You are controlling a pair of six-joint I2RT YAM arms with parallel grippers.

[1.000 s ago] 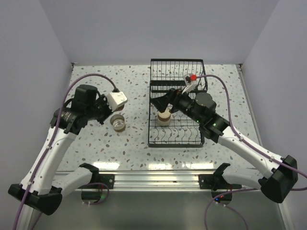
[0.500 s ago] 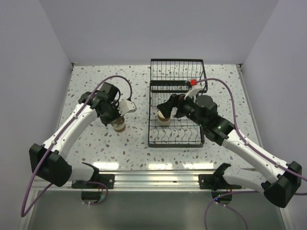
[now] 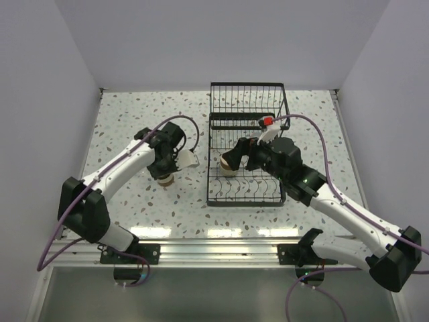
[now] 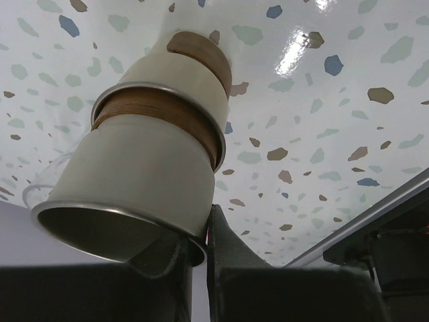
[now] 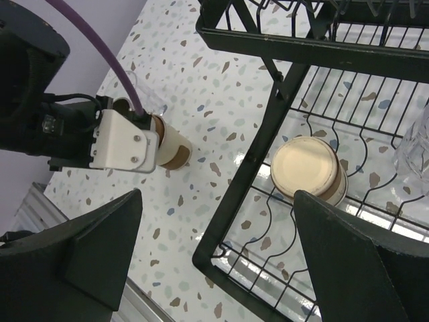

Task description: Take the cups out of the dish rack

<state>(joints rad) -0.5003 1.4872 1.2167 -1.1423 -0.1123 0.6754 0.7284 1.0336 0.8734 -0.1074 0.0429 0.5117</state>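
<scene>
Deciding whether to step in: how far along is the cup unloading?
Done: one brown cup stands on the table. In hand: the left gripper is shut on a second brown cup, nested in it. Left: an upturned brown cup and a clear cup in the dish rack, the open right gripper over the brown one.
</scene>
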